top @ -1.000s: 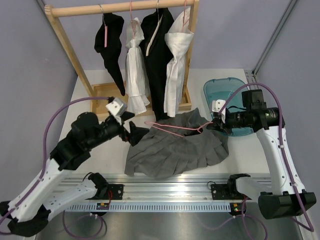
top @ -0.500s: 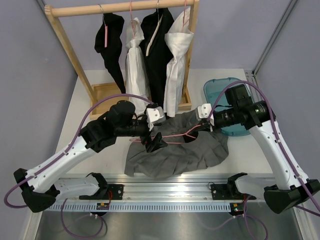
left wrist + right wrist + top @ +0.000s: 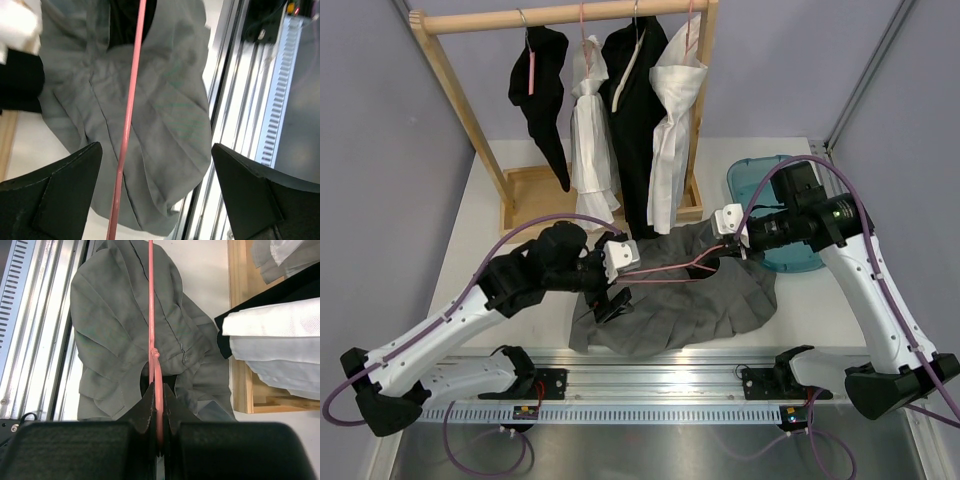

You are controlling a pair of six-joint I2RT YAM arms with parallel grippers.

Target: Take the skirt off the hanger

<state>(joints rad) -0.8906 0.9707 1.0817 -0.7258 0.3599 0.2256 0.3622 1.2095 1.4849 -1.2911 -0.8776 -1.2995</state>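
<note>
The right gripper (image 3: 157, 392) was clamped shut on the pink hanger (image 3: 151, 315), pinching the wire just above its twisted neck. The rest of the hanger ran straight away from it over the grey pleated skirt (image 3: 115, 325). The left gripper (image 3: 156, 150) stood with its jaws wide apart above the skirt's left part. One thin pink bar of the hanger passed between the fingers (image 3: 60, 190) without touching either of them (as far as the wrist view showed).

The skirt lay crumpled on the white counter (image 3: 810, 300), between the two arms and close to the metal rail (image 3: 650, 378) at the near edge. I could not tell whether it was still fastened to the hanger or only lying under it.

Behind it stood a wooden rack (image 3: 560, 14) hung with black and white garments. A blue tray (image 3: 752, 180) lay to the right, partly hidden by the right arm.

Half a second earlier the left gripper had been a little further right and further from the rail. A full second earlier it had been clear of the skirt's left edge. The right gripper had held its place over the last half second, after shifting left from where it was before. The skirt had barely moved.
</note>
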